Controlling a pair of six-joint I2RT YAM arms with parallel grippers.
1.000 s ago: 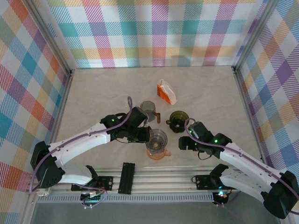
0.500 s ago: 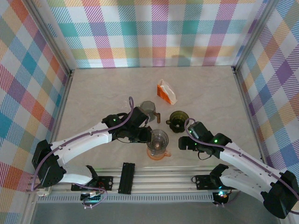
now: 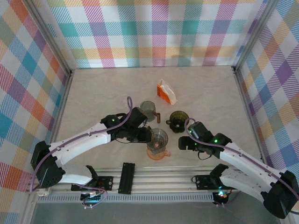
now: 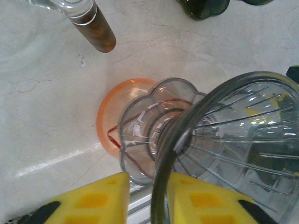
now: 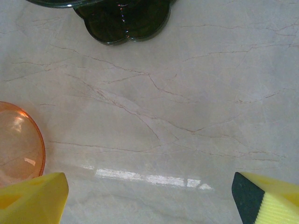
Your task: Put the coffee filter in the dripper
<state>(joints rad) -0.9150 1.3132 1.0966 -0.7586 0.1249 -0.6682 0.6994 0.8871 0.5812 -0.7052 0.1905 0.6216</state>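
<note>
Lying on the pale, veined tabletop (image 3: 210, 93) behind the other pieces, the coffee filter (image 3: 166, 92) is a folded white wedge with an orange edge. The clear dripper (image 4: 243, 135), a ribbed see-through cone, stands on a scalloped foot over an orange saucer (image 4: 110, 121). The left end effector (image 4: 148, 200) straddles its rim, yellow pads (image 4: 88, 203) slightly parted. The right end effector (image 5: 149, 196) gapes wide and empty near a dark green dripper (image 5: 124, 18).

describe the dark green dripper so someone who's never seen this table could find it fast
On the marble table, three coffee vessels cluster near the front centre. The dark green dripper is the rightmost. It alone is dark: the brown-handled glass and the clear dripper on its orange base are see-through.
</note>
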